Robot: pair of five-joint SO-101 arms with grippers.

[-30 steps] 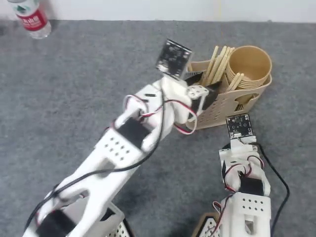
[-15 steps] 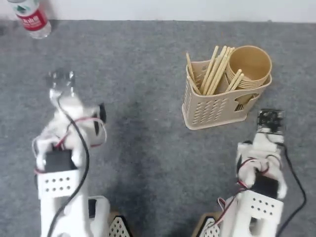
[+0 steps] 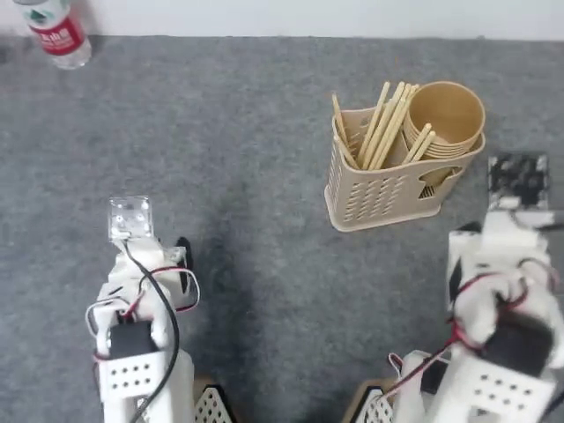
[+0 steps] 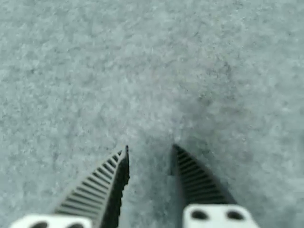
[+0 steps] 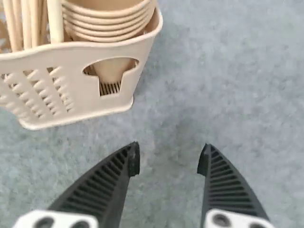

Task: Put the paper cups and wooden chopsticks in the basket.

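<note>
A beige perforated basket (image 3: pixel 379 196) stands at the upper right of the grey carpet. A stack of paper cups (image 3: pixel 447 113) sits in its right half, and several wooden chopsticks (image 3: pixel 381 123) lean upright in its left half. The left arm is folded back at the lower left; its gripper (image 4: pixel 149 159) is open over bare carpet, holding nothing. The right arm stands at the lower right, just right of the basket. Its gripper (image 5: pixel 168 159) is open and empty, with the basket (image 5: pixel 71 90) and the cups (image 5: pixel 109 19) close ahead.
A plastic bottle (image 3: pixel 55 33) with a red label stands at the far left corner of the carpet. Bare grey carpet (image 3: pixel 247 132) stretches between the arms and left of the basket. Both arm bases stand at the near edge.
The left arm has pulled away from the basket and folded back to the lower left. The right arm has shifted rightward and its wrist has risen a lot.
</note>
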